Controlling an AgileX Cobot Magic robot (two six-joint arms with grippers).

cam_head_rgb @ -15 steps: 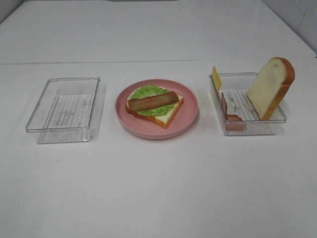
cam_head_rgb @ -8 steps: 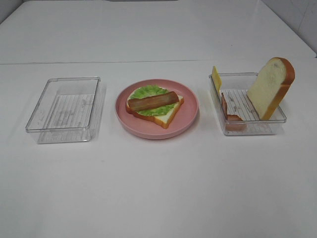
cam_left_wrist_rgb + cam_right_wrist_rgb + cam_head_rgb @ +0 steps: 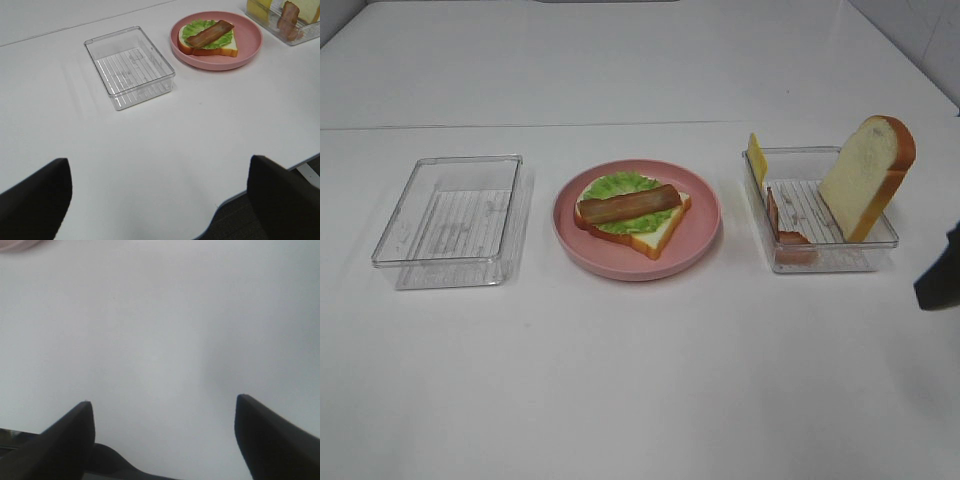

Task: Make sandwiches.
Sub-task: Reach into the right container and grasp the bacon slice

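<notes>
- The open-faced sandwich (image 3: 632, 213), topped with lettuce and a bacon strip, is seen on the pink plate (image 3: 705, 235) at centre frame.
- A bread slice (image 3: 868, 175) is leaned upright in the clear tray (image 3: 825, 262) at right.
- The jaws of the left gripper (image 3: 157, 170) and the right gripper (image 3: 163, 402) are held wide apart.

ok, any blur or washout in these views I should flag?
Exterior high: even soft light, faint shadows, sandwich and plate sharp; a dark shape at the right edge is blurred. Left wrist: clear tray crisp, left tool dark and featureless. Right wrist: almost all bright white table, soft, little texture.
</notes>
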